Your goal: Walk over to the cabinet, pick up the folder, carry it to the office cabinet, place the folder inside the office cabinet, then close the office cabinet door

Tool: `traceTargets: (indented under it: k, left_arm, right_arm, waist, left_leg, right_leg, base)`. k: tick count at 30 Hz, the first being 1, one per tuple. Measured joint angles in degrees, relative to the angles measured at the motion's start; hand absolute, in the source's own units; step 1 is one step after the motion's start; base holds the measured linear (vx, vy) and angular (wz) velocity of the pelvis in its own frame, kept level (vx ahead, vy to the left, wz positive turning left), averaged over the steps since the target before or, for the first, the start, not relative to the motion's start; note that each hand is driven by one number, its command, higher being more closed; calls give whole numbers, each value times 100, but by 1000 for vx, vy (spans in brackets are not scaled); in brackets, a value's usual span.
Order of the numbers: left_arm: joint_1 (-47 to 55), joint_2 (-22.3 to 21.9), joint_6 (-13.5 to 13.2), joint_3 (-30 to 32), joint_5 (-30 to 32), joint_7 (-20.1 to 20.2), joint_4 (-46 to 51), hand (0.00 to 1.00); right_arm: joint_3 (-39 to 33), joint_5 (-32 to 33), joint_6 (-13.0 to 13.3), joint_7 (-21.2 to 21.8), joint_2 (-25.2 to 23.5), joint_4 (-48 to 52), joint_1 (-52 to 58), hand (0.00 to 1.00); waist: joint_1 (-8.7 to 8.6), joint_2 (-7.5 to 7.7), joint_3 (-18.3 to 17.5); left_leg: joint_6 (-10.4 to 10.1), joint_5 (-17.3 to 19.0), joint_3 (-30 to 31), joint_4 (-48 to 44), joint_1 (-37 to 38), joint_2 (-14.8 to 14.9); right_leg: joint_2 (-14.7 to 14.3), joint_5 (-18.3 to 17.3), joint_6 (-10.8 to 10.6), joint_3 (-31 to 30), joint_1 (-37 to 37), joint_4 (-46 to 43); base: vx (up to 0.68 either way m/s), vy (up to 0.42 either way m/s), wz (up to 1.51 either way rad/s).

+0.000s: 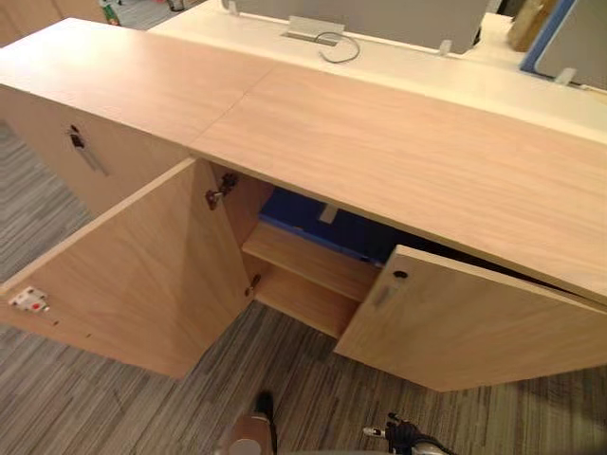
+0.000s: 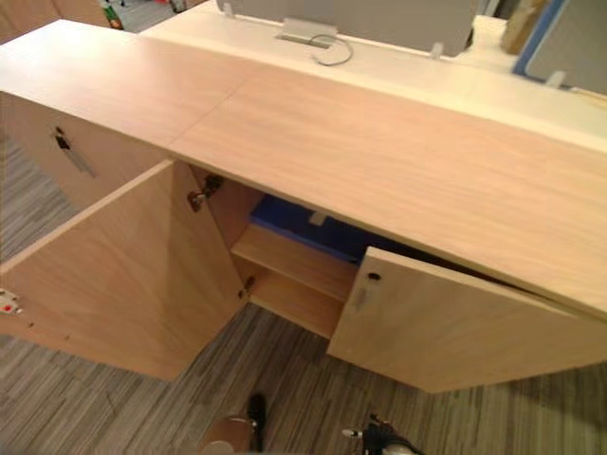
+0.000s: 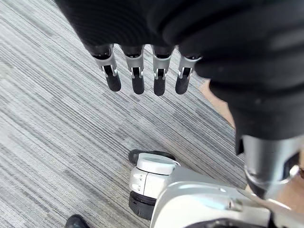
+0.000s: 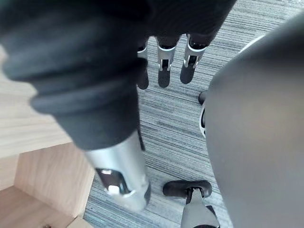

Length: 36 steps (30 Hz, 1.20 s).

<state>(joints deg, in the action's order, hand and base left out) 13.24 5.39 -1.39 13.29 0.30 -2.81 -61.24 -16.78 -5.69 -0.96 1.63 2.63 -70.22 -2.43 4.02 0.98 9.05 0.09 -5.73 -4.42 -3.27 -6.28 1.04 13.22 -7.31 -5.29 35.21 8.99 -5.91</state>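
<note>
Currently, the left hand [image 3: 137, 78] hangs over the striped carpet floor [image 3: 57, 118]. Its fingers are straight and point downward, and it holds nothing. At the left of the office cabinet [image 1: 398, 152], the left door [image 1: 133, 275] stands wide open, swung out over the floor, with a metal hinge [image 1: 220, 192] visible at its upper inner corner. The blue folder [image 1: 289, 218] lies inside the cabinet on the upper shelf [image 1: 313, 267], directly beneath the cabinet top and between the two doors. The right door [image 1: 474, 322] stands partly open, angled outward. The right hand [image 4: 164, 71] hangs beside the wood panel over the floor, fingers straight and holding nothing.
</note>
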Motion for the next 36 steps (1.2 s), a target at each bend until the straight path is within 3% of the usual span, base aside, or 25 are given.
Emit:
traceTargets:
  k: [2,16,22,31,32,33,34,35,36]
  left_arm:
    - [-19,-16,-1,-8,8,6,-2,0]
    - [-47,109,-22,-285,8,57,0,0]
    - [-80,188,-39,-433,95,55,11,0]
    - [-70,219,-27,-438,89,57,262,0]
    - [-68,218,-26,-471,83,69,434,0]
    - [-61,238,-18,-476,82,80,628,0]
    - [-77,264,-16,-448,78,80,711,0]
    - [-88,266,-17,-401,38,80,908,0]
    - [-47,189,-13,-410,-11,81,975,0]
  right_arm:
    - [-13,0,1,3,0,107,0,0]
    - [-182,21,-8,4,-71,98,44,0]
    - [-167,200,-9,-9,-77,92,32,0]
    - [-221,228,-9,-70,-106,95,32,0]
    - [-253,229,-11,-90,-94,95,22,0]
    - [-474,231,-31,-123,-145,95,3,0]
    - [-579,235,-34,-146,-172,94,-9,0]
    - [-762,284,-63,-189,-143,86,-8,0]
    - [-860,359,-94,-210,-83,100,8,0]
  waist:
    - [-131,-61,-25]
    - [-173,8,-13]
    - [-141,83,23]
    - [-114,153,77]
    - [-117,169,91]
    - [-123,213,117]
    - [-161,290,147]
    - [-181,292,229]
    - [-204,177,226]
  left_leg:
    - [-6,-475,226,865,267,-104]
    - [-75,-504,769,883,302,-182]
    - [-147,-552,878,883,56,-164]
    - [-140,-655,1215,874,-51,-203]
    - [-113,-687,1286,872,-193,-219]
    - [205,-450,527,750,-350,-125]
    - [377,-241,-16,525,-448,-68]
    - [446,-189,-733,-348,-705,87]
    - [345,-143,-828,-494,-714,116]
  right_leg:
    - [-1,4,-16,155,7,40]
    - [-78,-28,-59,507,356,84]
    - [-162,-72,4,212,186,59]
    - [-262,-187,186,318,222,61]
    - [-274,-174,135,491,225,41]
    - [-210,-155,101,738,225,36]
    - [-143,-145,95,861,232,9]
    - [-31,-150,102,885,224,-293]
    - [40,-171,146,821,163,-737]
  base:
    - [104,22,54]
    - [11,-27,19]
    - [-17,1,15]
    - [-1,-16,20]
    - [-3,-8,76]
    - [6,9,85]
    - [40,57,102]
    - [68,85,99]
    - [72,160,119]
